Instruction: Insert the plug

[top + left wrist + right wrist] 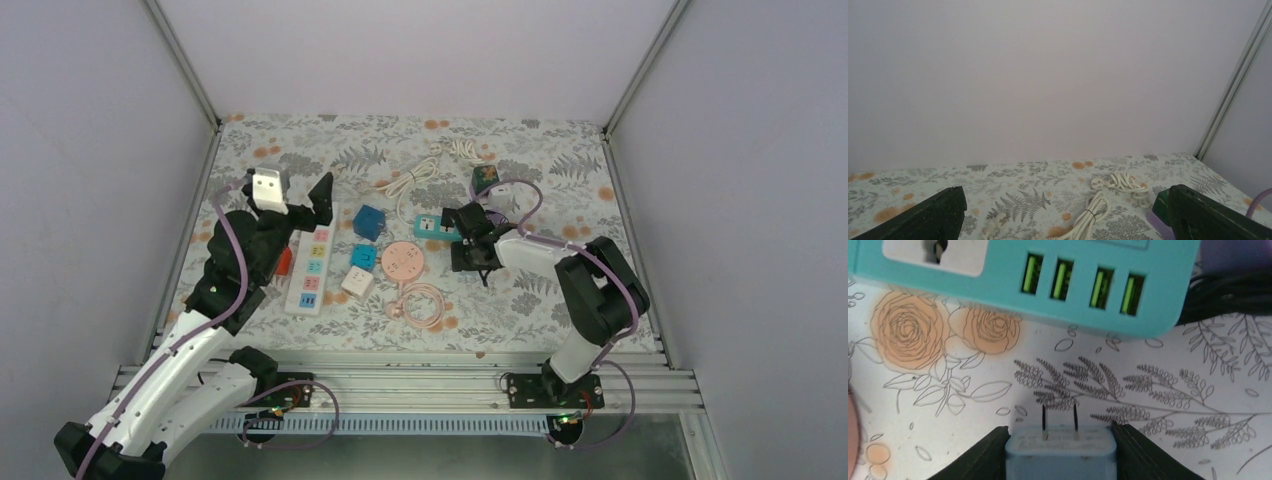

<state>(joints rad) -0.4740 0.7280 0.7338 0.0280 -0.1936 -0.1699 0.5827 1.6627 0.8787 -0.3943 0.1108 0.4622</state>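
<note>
Pale-blue plug [1060, 452] — two thin prongs [1043, 421] pointing to twelve o'clock at the teal socket block [998, 285] — pinched in right pincer [1059, 432]; left pincer [1066, 200] spread.

Light-blue two-prong plug [1060, 452] points toward teal socket block [1003, 285].

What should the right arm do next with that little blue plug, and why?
Probably slide the blue plug leftward in the wrist view, then ease it forward. The right tool grips it with both prongs pointing at the teal power strip, clear of it, but they face the green USB slots; the socket opening sits further left.
</note>
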